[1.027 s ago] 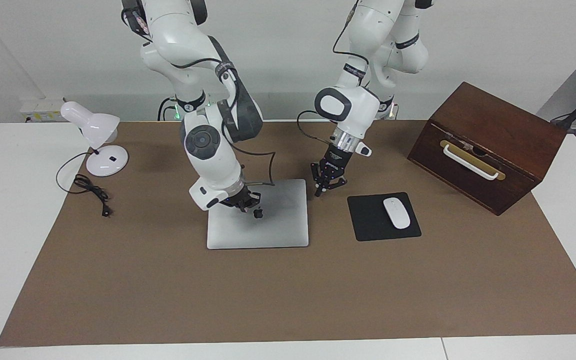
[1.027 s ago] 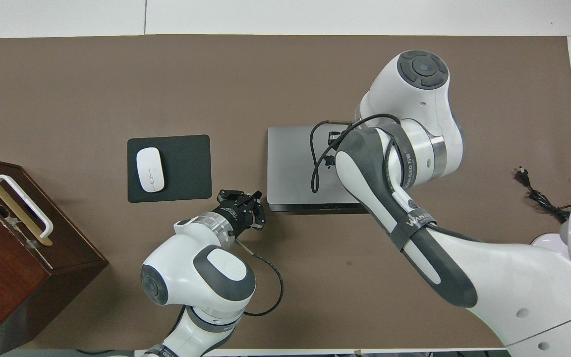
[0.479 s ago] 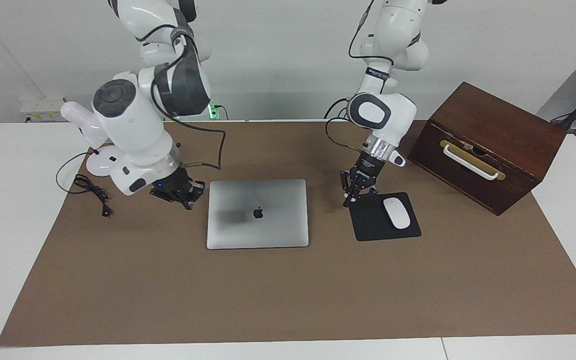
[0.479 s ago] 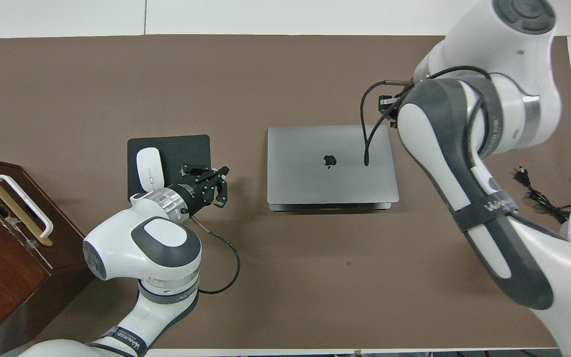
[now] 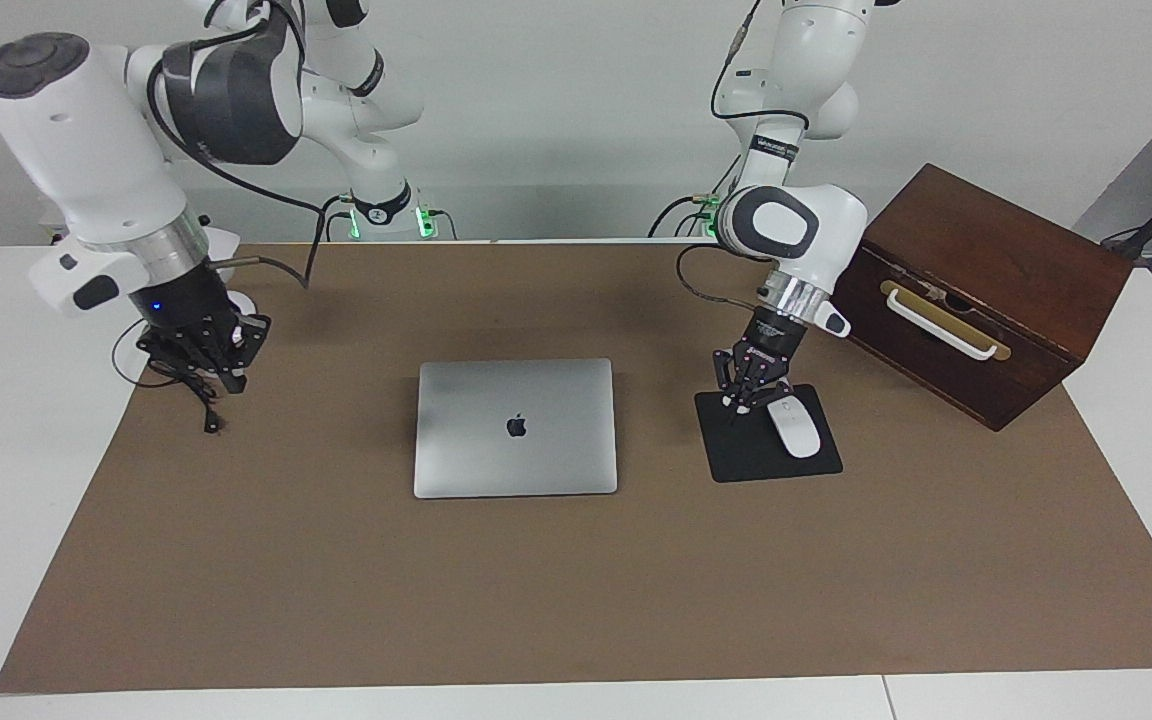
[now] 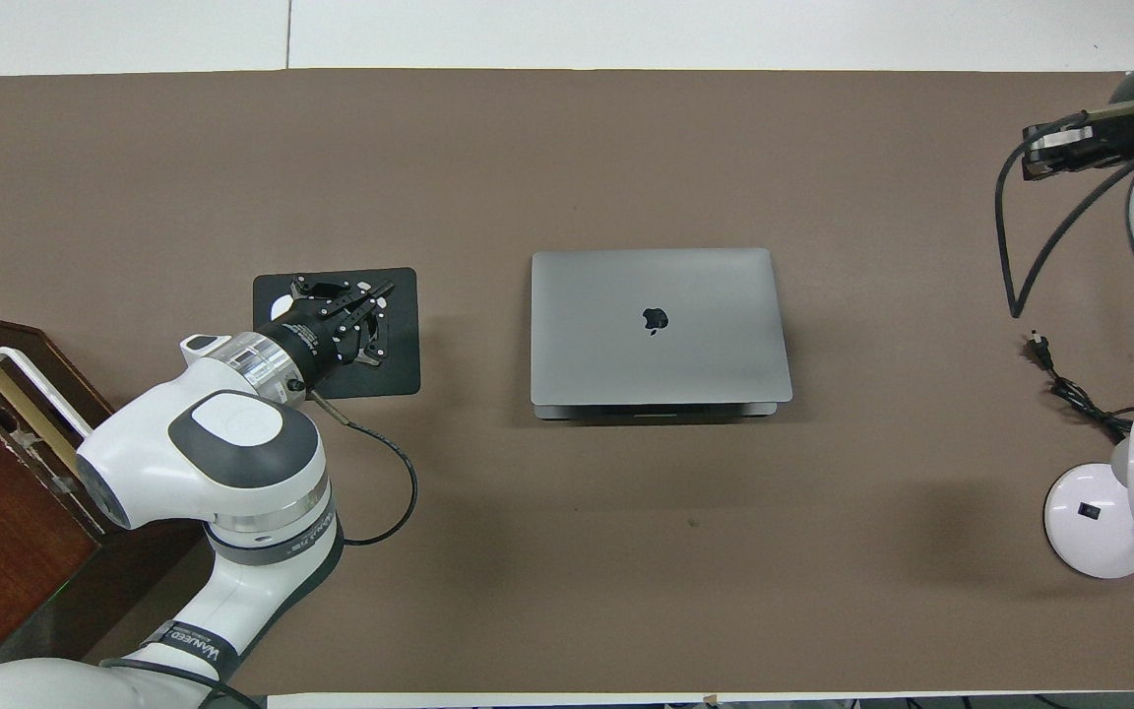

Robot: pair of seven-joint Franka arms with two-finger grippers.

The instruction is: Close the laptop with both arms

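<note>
The silver-grey laptop [image 5: 516, 425] lies shut and flat on the brown mat, apple logo up; it also shows in the overhead view [image 6: 659, 325]. My left gripper [image 5: 748, 395] hangs low over the black mouse pad's edge nearer to the robots, next to the white mouse [image 5: 794, 425], with its fingers shut and empty. In the overhead view the left gripper [image 6: 336, 295] covers most of the mouse. My right gripper [image 5: 201, 355] is shut and empty, high over the bare mat beyond the lamp's black cord [image 5: 208, 410] at the right arm's end of the table. Neither gripper touches the laptop.
The black mouse pad [image 6: 395, 345] lies beside the laptop toward the left arm's end. A dark wooden box [image 5: 986, 270] with a white handle stands at that end. A white desk lamp [image 6: 1103, 522] and its cord [image 6: 1069, 389] are at the right arm's end.
The right gripper left the laptop's lid and swung away to over the bare mat beyond the lamp cord. The left gripper moved from beside the laptop to over the mouse pad. The laptop stayed shut.
</note>
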